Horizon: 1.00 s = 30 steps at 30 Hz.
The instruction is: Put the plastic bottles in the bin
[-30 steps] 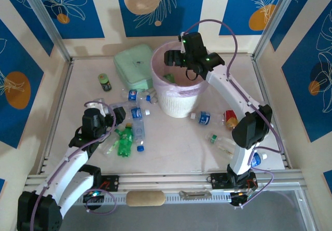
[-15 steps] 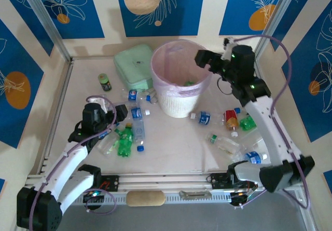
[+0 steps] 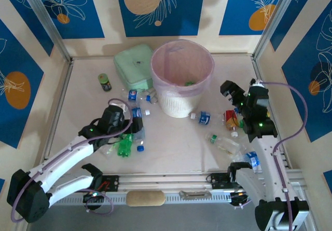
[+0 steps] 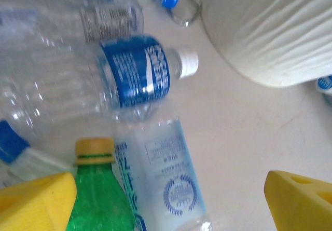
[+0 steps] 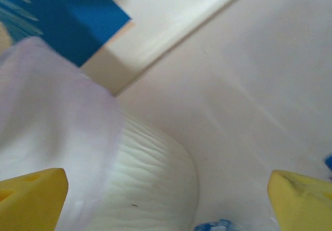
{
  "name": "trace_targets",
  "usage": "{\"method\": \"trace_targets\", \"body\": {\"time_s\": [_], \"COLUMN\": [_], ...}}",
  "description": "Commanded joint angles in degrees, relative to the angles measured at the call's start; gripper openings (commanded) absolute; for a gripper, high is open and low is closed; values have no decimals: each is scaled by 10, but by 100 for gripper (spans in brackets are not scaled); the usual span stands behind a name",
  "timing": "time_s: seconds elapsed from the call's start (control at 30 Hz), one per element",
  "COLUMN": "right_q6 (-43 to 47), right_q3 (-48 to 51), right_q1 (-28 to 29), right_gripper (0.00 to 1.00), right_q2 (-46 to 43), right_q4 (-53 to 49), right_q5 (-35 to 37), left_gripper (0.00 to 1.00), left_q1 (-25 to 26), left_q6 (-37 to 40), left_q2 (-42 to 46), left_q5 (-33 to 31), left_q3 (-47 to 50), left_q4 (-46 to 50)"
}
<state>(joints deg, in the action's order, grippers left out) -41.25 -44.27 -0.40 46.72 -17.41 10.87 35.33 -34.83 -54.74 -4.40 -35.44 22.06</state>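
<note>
Top external view: the bin, a round white woven wastebasket lined with a pink bag, stands upright at the back middle of the table. Low inside it a small green piece shows; what else it holds I cannot tell. A mint-green box sits just left of the bin, lid shut, and a dark jar with a green lid stands further left. Clear bottles lie on their sides left of the bin and right of it, all outside it. The left gripper is over the left cluster, beside a green bottle. The right gripper hangs right of the bin, above the scattered bottles there, jaws apart and empty.

Left wrist view: the left gripper is spread wide, its yellow fingertips at the lower corners, gripping nothing. Below it lie the green bottle with a yellow cap, a clear bottle with pale print and a blue-labelled, white-capped bottle. The bin's wall is at upper right.

Right wrist view: the right gripper is wide open, nothing between its yellow fingertips. Ahead are the bin's woven wall and pink liner; a bottle's blue label peeks at the bottom edge.
</note>
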Motion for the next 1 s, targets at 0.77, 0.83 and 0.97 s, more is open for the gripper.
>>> {"method": "trace_targets", "body": {"time_s": [0.77, 0.83, 0.97], "right_q6": [-57, -56, -60], "right_q3": [46, 40, 30], "right_q1": [-55, -55, -56], "right_gripper": [99, 99, 99], "right_q2": [49, 59, 76], "right_q4": [69, 70, 71], "right_q5": [-60, -66, -74], "left_gripper": [94, 93, 92], "left_q1": [155, 154, 154], "left_q6": [-121, -112, -101], "left_q2": [-209, -217, -235], "left_q5": [-107, -107, -111], "left_q3": [-68, -76, -89], "left_q4": [9, 9, 5]}}
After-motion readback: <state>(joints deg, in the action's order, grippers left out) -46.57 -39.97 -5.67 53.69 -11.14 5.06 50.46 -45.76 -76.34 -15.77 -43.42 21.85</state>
